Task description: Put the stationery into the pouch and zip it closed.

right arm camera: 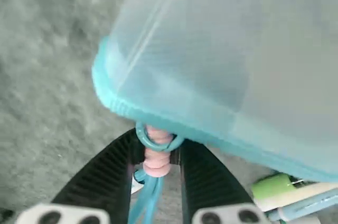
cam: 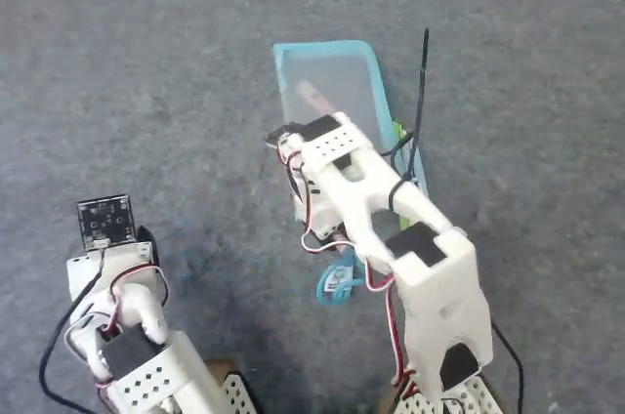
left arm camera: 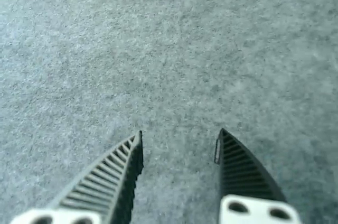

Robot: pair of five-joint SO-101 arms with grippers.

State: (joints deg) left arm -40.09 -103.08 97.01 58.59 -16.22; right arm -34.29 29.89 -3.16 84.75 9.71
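Pinching the pink zipper pull [right arm camera: 157,161] at the pouch [right arm camera: 211,49], right fingers [right arm camera: 103,182] clenched; left fingers [left arm camera: 113,176] spread over table [left arm camera: 158,49].

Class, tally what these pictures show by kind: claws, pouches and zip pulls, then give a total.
Claws: 2 (left claw, right claw)
Pouch: 1
Zip pull: 1
Total: 4
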